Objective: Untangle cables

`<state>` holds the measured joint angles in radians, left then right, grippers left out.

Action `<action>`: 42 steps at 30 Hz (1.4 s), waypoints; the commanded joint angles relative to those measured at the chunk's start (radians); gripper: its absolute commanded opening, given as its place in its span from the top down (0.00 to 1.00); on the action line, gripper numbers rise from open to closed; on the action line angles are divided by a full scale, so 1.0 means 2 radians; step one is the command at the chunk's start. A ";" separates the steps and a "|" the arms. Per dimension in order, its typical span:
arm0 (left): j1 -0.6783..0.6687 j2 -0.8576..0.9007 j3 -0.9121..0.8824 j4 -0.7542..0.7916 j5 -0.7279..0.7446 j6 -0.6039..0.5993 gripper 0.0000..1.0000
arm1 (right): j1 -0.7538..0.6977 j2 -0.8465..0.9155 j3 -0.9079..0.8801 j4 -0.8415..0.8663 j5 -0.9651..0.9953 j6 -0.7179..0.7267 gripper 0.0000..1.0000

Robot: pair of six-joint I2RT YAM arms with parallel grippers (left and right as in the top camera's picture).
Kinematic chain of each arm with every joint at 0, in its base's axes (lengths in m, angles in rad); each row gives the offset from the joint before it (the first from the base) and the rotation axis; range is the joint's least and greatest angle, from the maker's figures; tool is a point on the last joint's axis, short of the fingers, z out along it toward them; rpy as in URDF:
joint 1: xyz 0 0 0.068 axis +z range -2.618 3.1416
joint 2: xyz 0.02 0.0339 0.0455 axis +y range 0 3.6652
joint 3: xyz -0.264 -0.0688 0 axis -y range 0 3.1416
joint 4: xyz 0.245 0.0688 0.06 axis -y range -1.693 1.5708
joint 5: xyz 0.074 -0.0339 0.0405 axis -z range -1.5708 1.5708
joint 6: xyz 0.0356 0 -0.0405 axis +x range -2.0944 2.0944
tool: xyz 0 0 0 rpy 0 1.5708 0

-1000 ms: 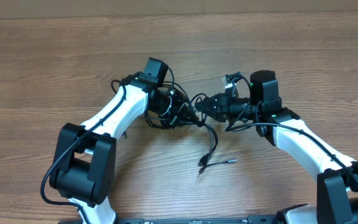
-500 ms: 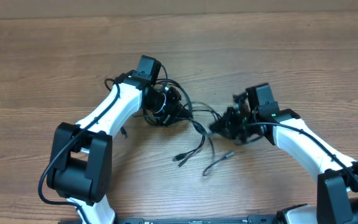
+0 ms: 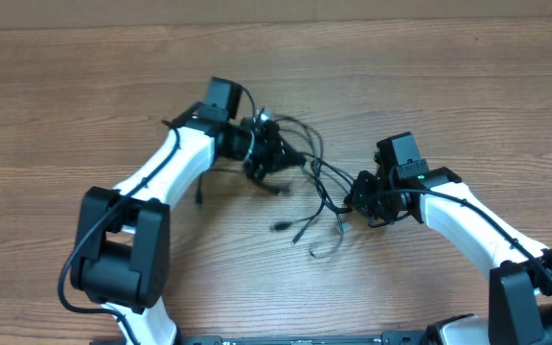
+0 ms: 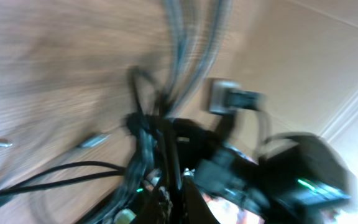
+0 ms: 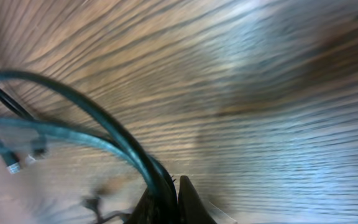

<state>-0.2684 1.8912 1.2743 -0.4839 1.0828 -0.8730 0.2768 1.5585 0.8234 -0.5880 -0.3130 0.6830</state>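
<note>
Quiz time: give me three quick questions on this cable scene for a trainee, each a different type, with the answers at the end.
1. True or false: the left hand and the right hand are each shut on the cables.
2. Where do the loose plug ends lie? A: on the table, between the two arms. B: in a tray. C: on top of the left arm.
3. Short answer: which wrist view shows the other arm, with its green light?
Key: 1 true; 2 A; 3 left wrist.
</note>
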 commanded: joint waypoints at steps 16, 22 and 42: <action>0.170 -0.090 0.021 0.045 0.102 0.066 0.85 | -0.005 -0.001 -0.004 -0.024 0.094 -0.001 0.96; 0.107 -0.089 0.019 -0.063 -0.051 0.081 0.18 | -0.005 -0.001 -0.004 -0.014 0.094 0.000 0.96; -0.076 -0.073 0.019 -0.046 -0.292 0.014 0.00 | -0.004 -0.014 -0.004 0.112 -0.170 -0.145 0.96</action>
<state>-0.4339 1.7256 1.3041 -0.5793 0.5495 -0.8108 0.2684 1.5589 0.8150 -0.3985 -0.4519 0.4889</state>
